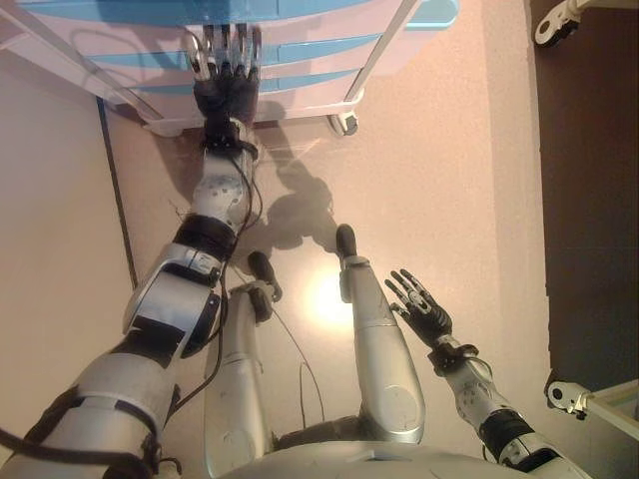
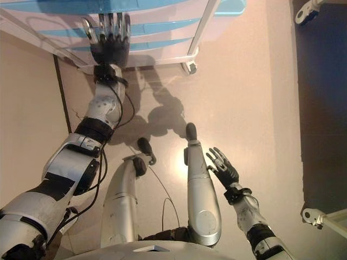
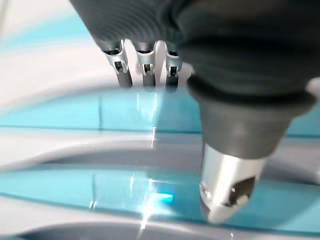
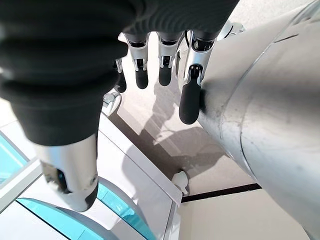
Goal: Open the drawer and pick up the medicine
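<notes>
A white drawer cart [image 1: 389, 40] with several blue-fronted drawers [image 1: 310, 50] stands on castors at the top of the eye views. All drawers look closed and no medicine shows. My left hand [image 1: 228, 85] reaches out to the drawer fronts with straight fingers, its fingertips [image 3: 144, 77] close to a blue drawer front [image 3: 75, 112]. My right hand [image 1: 419, 304] hangs open and empty low at my right side, far from the cart.
A cart castor [image 1: 344, 123] stands on the beige floor [image 1: 439, 180]. A dark seam [image 1: 118, 200] runs along the floor on the left. A dark zone [image 1: 589, 200] lies to the right, with white wheeled frames [image 1: 574, 397] at its edge.
</notes>
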Motion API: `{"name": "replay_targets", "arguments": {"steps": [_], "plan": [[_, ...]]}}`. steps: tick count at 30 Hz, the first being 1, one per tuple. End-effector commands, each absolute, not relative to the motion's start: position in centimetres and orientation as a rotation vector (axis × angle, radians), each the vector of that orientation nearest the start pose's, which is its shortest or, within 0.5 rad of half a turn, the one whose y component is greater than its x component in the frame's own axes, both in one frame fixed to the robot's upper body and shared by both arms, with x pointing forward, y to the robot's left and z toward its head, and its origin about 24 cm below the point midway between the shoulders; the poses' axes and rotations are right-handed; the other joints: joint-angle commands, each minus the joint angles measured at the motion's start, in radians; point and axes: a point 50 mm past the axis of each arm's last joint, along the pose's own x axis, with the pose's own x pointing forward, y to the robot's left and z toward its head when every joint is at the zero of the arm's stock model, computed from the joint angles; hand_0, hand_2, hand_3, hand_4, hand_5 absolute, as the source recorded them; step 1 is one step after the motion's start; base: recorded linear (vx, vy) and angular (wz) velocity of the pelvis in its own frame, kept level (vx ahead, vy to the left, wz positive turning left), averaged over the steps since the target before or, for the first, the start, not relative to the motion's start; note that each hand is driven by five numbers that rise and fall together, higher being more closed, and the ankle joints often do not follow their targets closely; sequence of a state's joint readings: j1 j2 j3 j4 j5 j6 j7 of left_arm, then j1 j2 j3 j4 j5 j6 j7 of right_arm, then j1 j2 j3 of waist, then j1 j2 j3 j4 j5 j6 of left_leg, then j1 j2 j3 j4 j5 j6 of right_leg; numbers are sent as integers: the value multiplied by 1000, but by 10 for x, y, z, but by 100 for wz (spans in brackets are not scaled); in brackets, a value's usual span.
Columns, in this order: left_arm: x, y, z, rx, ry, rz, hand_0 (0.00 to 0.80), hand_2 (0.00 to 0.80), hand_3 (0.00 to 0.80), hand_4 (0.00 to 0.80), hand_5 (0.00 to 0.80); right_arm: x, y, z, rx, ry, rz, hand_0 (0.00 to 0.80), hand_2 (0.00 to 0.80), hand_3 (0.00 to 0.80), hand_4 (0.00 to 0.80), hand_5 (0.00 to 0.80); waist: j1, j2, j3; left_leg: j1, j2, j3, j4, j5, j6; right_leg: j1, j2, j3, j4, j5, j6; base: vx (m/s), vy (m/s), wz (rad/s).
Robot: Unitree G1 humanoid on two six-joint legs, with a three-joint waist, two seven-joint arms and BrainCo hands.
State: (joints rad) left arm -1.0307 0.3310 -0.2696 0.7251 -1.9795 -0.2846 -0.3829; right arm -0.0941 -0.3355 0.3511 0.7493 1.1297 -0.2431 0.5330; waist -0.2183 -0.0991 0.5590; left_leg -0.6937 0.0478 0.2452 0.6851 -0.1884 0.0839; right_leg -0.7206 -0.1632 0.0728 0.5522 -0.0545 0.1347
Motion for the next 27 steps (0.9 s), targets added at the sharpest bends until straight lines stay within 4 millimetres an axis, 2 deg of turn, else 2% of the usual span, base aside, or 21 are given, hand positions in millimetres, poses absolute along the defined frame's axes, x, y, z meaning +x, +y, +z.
{"name": "replay_targets", "arguments": {"steps": [1,12,26,27], "plan": [[376,129,311,-1349,-774,-805,0,0,0,0,0,190,-202,-84,659,412,231,0,0,0,0,0,1,61,-39,94,-65,-51,-155,1,-16,16,57,-43,-33,73,-69,0,0,0],[367,122,322,-1327,-820,-829,0,0,0,0,0,188,-204,-85,661,418,219,0,0,0,0,0,8,61,-39,110,-62,-49,-156,7,-18,41,50,-51,-39,65,-73,0,0,0],[351,116,338,-1268,-954,-948,0,0,0,0,0,185,-209,-88,653,435,215,0,0,0,0,0,19,61,-39,144,-58,-48,-164,12,-24,86,43,-60,-48,46,-77,0,0,0],[350,116,339,-1265,-965,-954,439,439,439,439,439,185,-209,-88,656,435,213,0,0,0,0,0,20,61,-39,146,-57,-47,-165,13,-25,89,41,-61,-49,45,-77,0,0,0]]}}
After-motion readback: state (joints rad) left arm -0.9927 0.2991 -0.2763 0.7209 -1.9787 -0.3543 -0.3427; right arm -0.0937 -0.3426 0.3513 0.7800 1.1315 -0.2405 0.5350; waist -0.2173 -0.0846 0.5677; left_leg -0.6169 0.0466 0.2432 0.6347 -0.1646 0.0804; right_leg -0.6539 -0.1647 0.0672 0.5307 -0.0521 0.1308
